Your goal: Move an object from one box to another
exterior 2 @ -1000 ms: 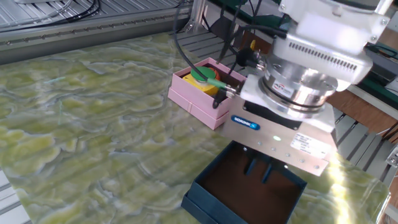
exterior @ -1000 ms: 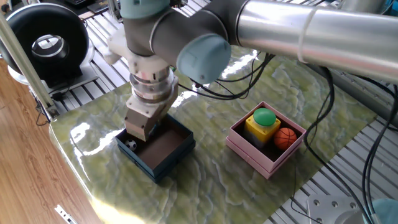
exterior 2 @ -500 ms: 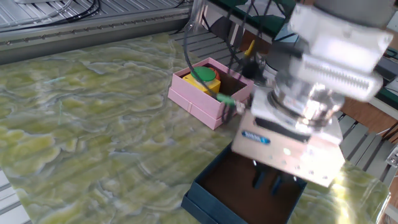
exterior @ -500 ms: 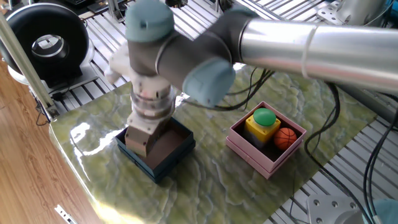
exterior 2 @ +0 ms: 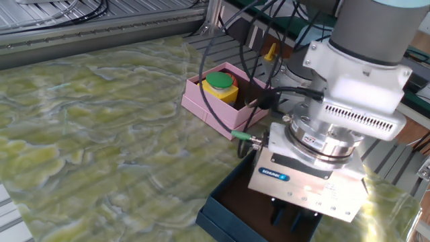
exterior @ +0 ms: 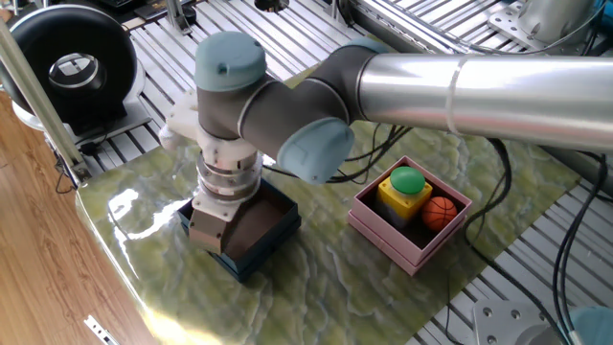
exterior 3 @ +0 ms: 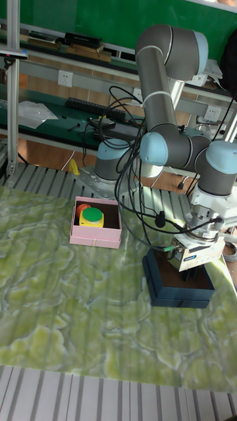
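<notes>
Gripper: the gripper [exterior 2: 293,216] is down inside the navy-blue box [exterior: 271,233], its dark fingers close together near the floor; the tips show below its body, with nothing seen between them.
Object to move: not visible now in any view; judged to be under the gripper, in the box corner the gripper covers.
Navy-blue box: sits on the green marbled worktop [exterior 2: 101,121], near its edge.
Risk, wall: the fingers are close to the low wall; a sideways shift could catch the rim and drag or tip the box.
Risk, grasp: a small object in a corner may slip out on lifting, or be pinched against the floor.
Risk, cable: the green-tipped cable plug [exterior 2: 245,137] is on the gripper and might snag the pink box in transit.
Pink box: already holds a yellow block with green dome [exterior: 405,187] and an orange ball [exterior: 440,211]; free room is tight.
Writing: a blue label [exterior 2: 274,174] on the gripper body, reading SCHUNK.
</notes>
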